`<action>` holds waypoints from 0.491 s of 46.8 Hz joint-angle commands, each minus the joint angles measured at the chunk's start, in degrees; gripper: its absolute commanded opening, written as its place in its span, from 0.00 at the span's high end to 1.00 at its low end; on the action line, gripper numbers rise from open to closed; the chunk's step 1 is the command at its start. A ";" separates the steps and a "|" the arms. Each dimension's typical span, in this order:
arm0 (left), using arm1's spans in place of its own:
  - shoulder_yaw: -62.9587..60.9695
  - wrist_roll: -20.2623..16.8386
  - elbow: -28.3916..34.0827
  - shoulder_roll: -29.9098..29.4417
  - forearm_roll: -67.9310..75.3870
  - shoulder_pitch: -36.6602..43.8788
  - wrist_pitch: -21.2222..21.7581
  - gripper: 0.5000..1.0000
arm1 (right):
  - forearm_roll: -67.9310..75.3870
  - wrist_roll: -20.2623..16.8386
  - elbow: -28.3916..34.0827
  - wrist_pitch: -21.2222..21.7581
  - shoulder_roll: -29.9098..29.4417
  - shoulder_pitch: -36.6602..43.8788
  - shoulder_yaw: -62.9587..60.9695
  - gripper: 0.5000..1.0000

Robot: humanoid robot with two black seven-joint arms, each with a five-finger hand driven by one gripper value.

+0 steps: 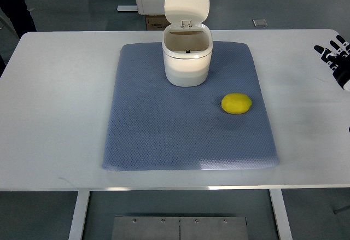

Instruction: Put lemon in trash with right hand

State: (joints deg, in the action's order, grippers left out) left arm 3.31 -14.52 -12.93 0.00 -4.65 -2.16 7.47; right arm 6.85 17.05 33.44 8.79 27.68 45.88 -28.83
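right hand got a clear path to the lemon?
Probably yes. The right hand sits open at the table's right edge, and nothing lies between it and the lemon on the blue mat; the trash bin stands farther back.

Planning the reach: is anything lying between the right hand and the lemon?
No. In the top view, only bare white table and a strip of blue mat separate the right hand from the lemon.
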 commanded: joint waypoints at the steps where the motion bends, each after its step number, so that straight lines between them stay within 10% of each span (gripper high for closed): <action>1: 0.03 -0.07 0.01 0.00 -0.01 0.06 0.00 0.00 | 0.00 0.00 -0.04 0.00 0.00 -0.09 0.01 0.00; 23: 0.03 0.02 0.01 0.00 -0.01 0.06 0.00 0.00 | 0.00 0.17 -2.32 0.00 -1.84 -0.44 -0.17 0.00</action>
State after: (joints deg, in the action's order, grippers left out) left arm 3.34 -14.52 -12.92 0.00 -4.65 -2.11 7.47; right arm 6.86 17.16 31.11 8.70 25.80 45.31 -28.98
